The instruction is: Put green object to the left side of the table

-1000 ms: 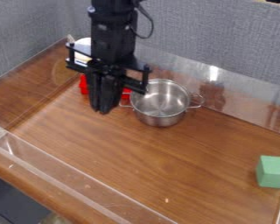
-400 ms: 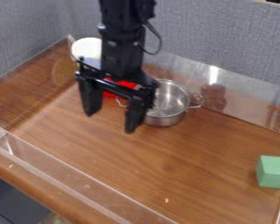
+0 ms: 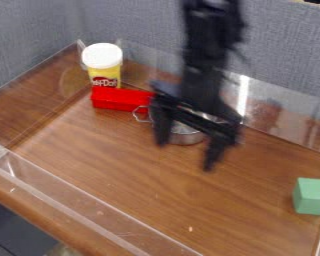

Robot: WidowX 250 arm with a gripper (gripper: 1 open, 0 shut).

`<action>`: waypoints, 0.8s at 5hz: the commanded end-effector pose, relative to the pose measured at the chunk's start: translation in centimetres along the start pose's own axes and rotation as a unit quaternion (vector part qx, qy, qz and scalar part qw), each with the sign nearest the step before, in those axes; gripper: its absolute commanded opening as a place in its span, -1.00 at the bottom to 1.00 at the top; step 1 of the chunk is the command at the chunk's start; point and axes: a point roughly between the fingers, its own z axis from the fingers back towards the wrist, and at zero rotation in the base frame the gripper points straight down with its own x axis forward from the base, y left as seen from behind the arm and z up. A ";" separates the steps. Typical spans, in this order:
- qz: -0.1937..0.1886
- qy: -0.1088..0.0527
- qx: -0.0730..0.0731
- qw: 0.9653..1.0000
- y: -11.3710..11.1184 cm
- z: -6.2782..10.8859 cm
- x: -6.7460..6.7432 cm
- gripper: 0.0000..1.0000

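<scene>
1. Black, jointed robot gripper [image 3: 190, 146]: blurred, but its two fingers are seen spread apart with nothing between them. Condition: released, carrying no load.
2. Steel-grey round metal pot with wire handles [image 3: 184, 134]: directly behind the gripper in this view and partly hidden by it. Contact between the two cannot be determined.
3. Red rectangular block [image 3: 120, 99]: beside the pot, on the side away from the green piece.
4. White-lidded yellow tub [image 3: 104, 66]: beyond the red block, near the back wall.
5. Small matte green block with soft edges [image 3: 310, 196]: on the brown wood-grain table [image 3: 149, 190], close to the border at the right of the view, well apart from the gripper. Its longer visible edge runs roughly up the view.
6. Governing relation: the green block lies toward the right and nearer the camera from the gripper. One arm only; no choice of hand arises. In my judgement, the step in hand is the approach; the reach should go that way and down, with the fingers straddling the block's narrower width. Risk: a finger could strike the border beside it.
</scene>
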 end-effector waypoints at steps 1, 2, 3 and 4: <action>-0.027 -0.039 -0.003 0.999 -4.0 0.9 2.4 1.00; -0.050 -0.048 -0.006 0.998 -7.6 0.6 4.0 1.00; -0.068 -0.055 -0.007 0.996 -9.8 0.2 5.2 1.00; -0.068 -0.056 -0.010 0.996 -9.9 -0.7 6.3 1.00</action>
